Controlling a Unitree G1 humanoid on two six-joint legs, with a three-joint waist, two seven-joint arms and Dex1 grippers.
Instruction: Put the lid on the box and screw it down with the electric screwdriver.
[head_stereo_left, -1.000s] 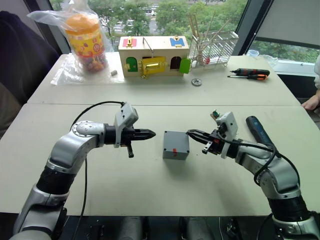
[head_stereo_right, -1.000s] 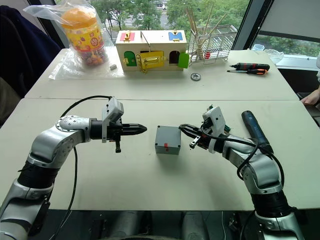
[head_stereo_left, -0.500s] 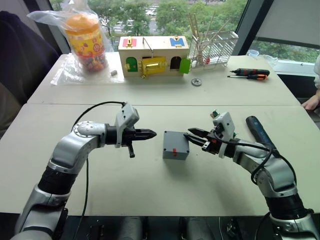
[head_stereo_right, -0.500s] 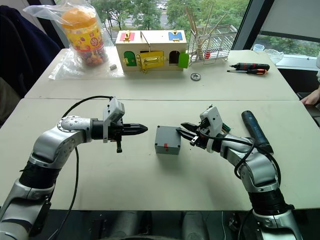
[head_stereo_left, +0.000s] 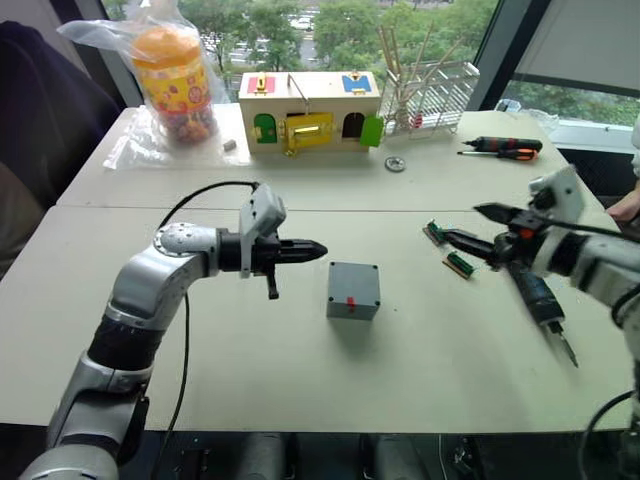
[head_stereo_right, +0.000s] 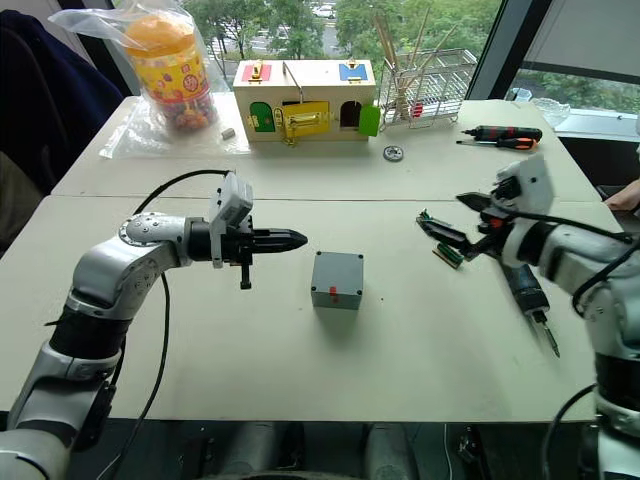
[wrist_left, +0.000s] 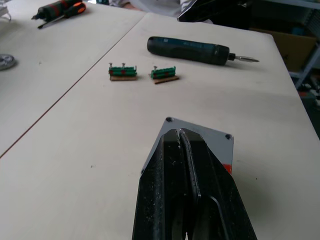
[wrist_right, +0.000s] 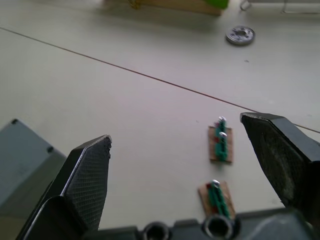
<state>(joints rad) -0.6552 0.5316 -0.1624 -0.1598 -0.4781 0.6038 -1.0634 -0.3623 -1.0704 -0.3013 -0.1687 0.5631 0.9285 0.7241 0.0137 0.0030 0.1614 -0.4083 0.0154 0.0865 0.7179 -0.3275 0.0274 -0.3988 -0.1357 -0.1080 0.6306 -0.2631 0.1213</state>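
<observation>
A: Far left back of the surface (head_stereo_left: 300, 390)?
B: Orange jar in a clear bag (head_stereo_left: 172, 72). Next to it the wooden box with coloured doors (head_stereo_left: 306, 111), then a wire rack (head_stereo_left: 428, 95).

A: Left claw?
B: Left claw (head_stereo_left: 318, 251) hovers above the surface, fingers pressed together, holding nothing, tip pointing toward the box and just short of it.

A: The box?
B: Grey box (head_stereo_left: 352, 290) sits mid-surface, upright, red mark on the near side. The lid (head_stereo_right: 338, 268) looks seated on top already; the left wrist view shows corner screw holes but I can't tell if screws are in.

A: Right of that?
B: Two small green circuit parts (head_stereo_left: 447, 249) lie between box and right arm, near each other, not touching. A metal washer (head_stereo_left: 395, 164) lies further back, near the rack.

A: Right claw?
B: Right claw (head_stereo_left: 483, 227) is raised, fingers spread wide, empty, over the green parts and well apart from the box.

A: Electric screwdriver?
B: Electric screwdriver (head_stereo_left: 541, 302) lies flat on the surface at the right, bit toward the near edge, under the right forearm, not gripped. Black-and-orange hand screwdrivers (head_stereo_left: 501, 148) lie at back right.
</observation>
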